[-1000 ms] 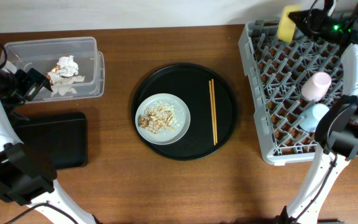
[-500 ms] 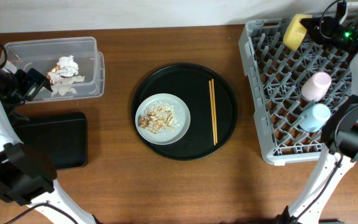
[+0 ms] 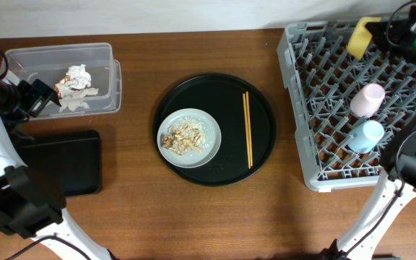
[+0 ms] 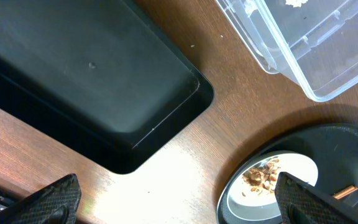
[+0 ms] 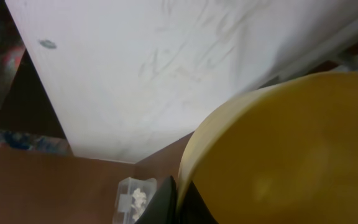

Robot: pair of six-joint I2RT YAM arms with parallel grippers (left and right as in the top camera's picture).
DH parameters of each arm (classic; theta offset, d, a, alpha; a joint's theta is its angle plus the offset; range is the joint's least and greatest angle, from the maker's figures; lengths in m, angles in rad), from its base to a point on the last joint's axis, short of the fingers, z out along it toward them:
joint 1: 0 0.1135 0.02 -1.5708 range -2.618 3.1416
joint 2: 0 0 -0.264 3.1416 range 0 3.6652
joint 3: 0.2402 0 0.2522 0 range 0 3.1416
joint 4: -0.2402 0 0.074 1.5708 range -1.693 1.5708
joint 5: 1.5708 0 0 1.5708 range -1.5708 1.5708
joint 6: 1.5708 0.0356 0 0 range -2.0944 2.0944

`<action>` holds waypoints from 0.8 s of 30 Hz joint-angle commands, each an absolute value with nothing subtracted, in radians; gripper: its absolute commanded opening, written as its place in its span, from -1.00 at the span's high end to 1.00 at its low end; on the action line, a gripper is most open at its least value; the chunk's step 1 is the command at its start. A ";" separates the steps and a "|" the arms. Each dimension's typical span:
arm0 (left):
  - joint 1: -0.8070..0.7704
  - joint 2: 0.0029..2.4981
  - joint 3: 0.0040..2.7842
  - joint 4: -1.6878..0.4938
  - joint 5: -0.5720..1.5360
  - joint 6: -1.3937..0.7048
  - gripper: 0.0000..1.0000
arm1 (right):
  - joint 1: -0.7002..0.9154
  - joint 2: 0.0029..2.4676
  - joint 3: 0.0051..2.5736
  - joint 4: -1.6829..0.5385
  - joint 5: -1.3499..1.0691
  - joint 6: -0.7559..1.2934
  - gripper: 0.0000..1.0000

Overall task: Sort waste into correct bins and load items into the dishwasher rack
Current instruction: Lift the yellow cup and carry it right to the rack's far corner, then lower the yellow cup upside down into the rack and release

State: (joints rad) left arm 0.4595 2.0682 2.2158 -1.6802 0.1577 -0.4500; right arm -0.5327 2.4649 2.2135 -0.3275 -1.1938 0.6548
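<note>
My right gripper [image 3: 378,32] is shut on the rim of the yellow bowl [image 3: 361,36], held tilted over the back edge of the grey dishwasher rack [image 3: 316,108]; the bowl fills the lower right of the right wrist view [image 5: 291,149]. A pink cup [image 3: 367,100] and a light-blue cup [image 3: 366,135] sit in the rack. The grey plate [image 3: 205,148] with food scraps [image 3: 183,137] and the chopsticks [image 3: 248,130] lie on the round black tray [image 3: 215,90]. The napkin [image 3: 79,74] and wrapper [image 3: 67,90] lie in the clear tub [image 3: 27,58]. My left gripper [image 4: 173,199] is open, above the table by the shallow black tray [image 3: 56,162].
The left wrist view shows the shallow black tray [image 4: 86,74], a corner of the clear tub [image 4: 303,56] and the plate with scraps [image 4: 266,177]. A white wall runs behind the table. Bare wood lies between the round tray and the rack.
My right gripper has carried the yellow bowl to the right along the rack's back edge. The left arm has not moved.
</note>
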 commanded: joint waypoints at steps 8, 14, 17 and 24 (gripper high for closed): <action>0.461 2.032 2.212 -1.681 0.158 -0.458 -0.99 | -0.522 2.477 2.208 -0.237 -1.222 0.758 0.92; 0.461 2.032 2.212 -1.681 0.158 -0.458 -0.99 | -0.519 2.483 2.208 -0.161 -1.253 0.822 0.92; 0.461 2.032 2.212 -1.681 0.158 -0.458 -0.99 | -0.504 2.513 2.208 -0.165 -1.257 0.821 0.92; 0.461 2.032 2.212 -1.681 0.158 -0.458 -0.99 | -0.507 2.570 2.209 -0.194 -1.222 0.821 0.92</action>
State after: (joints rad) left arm 0.4595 2.0682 2.2158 -1.6802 0.1577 -0.4500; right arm -0.5037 2.5374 2.2139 -0.1635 -1.2324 0.8078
